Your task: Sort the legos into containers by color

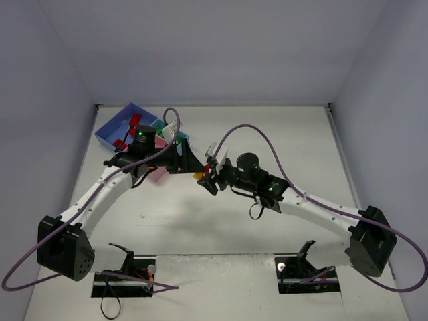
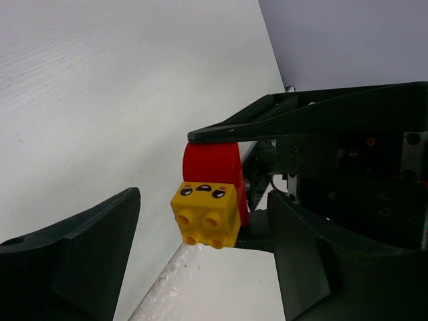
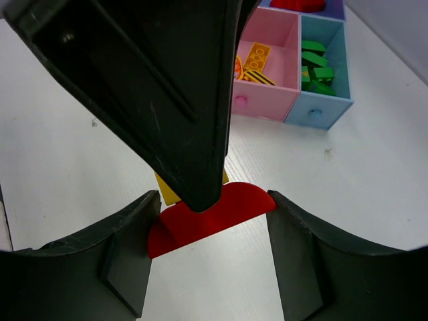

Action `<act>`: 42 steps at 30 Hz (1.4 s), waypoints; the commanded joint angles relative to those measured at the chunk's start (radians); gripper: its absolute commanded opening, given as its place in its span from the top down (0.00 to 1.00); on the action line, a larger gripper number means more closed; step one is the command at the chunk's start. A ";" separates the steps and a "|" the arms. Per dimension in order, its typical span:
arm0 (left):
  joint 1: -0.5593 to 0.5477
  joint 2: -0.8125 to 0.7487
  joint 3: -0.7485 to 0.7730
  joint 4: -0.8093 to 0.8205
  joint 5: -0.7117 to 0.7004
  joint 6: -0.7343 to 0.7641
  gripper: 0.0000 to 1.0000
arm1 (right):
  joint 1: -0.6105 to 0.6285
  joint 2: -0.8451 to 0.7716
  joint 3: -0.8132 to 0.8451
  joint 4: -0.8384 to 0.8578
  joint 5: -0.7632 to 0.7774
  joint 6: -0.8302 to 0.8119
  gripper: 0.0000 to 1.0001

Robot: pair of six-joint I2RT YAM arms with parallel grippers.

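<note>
over the bench (image 3: 348,174), the right end effector (image 3: 212,204) pinches a red half-round piece (image 3: 231,208) between its tips, seemingly to steady it while its stuck-on yellow brick (image 2: 206,217) is pulled off; the left end effector (image 2: 204,200) is spread, with the brick untouched between its fingers; the brick is glossy and studded, with printed eyes.

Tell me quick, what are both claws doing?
Left claw: open, around the small yellow studded plastic brick, not touching.
Right claw: closed on the red half-round plastic piece joined to that brick.
</note>
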 commanded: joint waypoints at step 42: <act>0.241 0.204 0.339 -0.292 -0.462 0.343 0.96 | -0.186 -0.184 -0.111 -0.054 0.016 -0.003 0.97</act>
